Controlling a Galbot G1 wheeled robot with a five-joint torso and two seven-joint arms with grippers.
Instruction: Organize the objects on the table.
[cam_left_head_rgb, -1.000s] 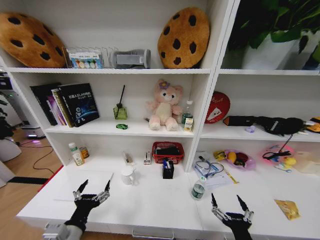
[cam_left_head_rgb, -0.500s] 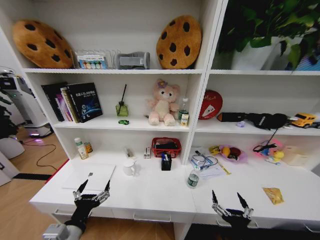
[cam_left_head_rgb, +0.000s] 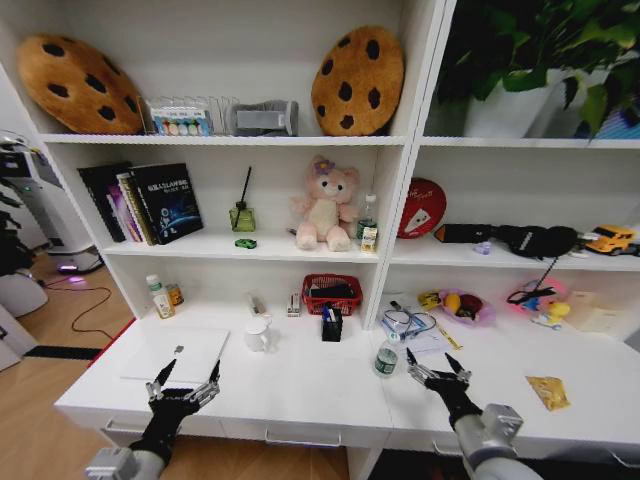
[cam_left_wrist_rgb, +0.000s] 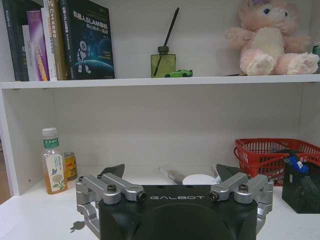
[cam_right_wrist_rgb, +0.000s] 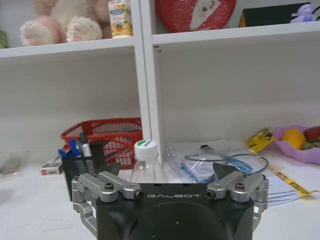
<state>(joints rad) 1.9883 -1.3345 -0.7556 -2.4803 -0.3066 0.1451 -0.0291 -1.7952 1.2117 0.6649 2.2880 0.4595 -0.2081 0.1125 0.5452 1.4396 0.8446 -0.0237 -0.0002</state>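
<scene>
Head camera looks down over the table (cam_left_head_rgb: 300, 385) and shelves — wrist cameras sit low (sharing the red basket (cam_left_wrist_rgb: 272, 152)).

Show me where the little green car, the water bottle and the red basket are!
little green car (cam_left_wrist_rgb: 178, 73): left wrist view, on its roof.
water bottle (cam_right_wrist_rgb: 146, 150): right wrist view, on its white cap.
red basket (cam_left_head_rgb: 334, 300): head view, on its front wall.
</scene>
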